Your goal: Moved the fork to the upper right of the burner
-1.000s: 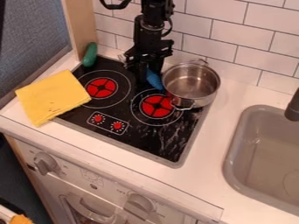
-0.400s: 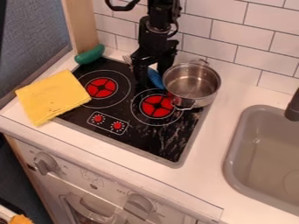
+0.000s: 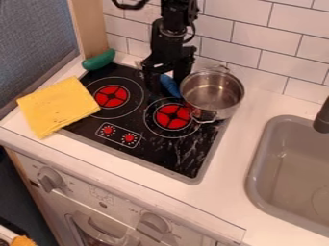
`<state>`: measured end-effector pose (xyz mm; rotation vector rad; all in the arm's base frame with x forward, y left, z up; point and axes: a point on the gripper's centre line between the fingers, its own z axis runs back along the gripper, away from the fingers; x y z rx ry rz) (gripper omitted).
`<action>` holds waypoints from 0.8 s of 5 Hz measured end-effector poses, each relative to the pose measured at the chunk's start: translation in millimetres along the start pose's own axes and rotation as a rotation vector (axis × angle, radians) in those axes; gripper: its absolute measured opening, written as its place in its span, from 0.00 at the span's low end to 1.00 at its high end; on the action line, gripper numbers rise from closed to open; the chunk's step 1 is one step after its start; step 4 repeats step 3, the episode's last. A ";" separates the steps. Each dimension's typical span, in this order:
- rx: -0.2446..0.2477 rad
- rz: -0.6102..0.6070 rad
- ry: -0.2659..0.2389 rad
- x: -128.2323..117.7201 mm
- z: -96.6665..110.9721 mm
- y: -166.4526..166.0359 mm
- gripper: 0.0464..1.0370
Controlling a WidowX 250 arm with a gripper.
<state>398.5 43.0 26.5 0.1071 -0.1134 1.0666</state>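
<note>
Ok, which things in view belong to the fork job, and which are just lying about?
For the job: blue-handled fork; black gripper; black cooktop with red burners.
Lying about: two-handled metal pot; yellow cloth; green toy vegetable.

Pot [image 3: 212,93] right of the fork [image 3: 170,86], cloth [image 3: 59,106] left, cucumber [image 3: 99,60] behind cloth.

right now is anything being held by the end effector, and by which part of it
Nothing is being held: the end effector is right at the fork's blue handle, but it is open and doesn't grip the handle.
</note>
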 end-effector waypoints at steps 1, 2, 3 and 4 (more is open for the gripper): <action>-0.065 0.030 -0.027 11.0 30.7 8.5 0.96; -0.104 0.039 -0.064 13.3 60.7 20.4 0.96; -0.125 0.026 -0.079 6.0 80.7 36.1 0.96; -0.125 0.026 -0.079 6.0 80.7 36.1 0.96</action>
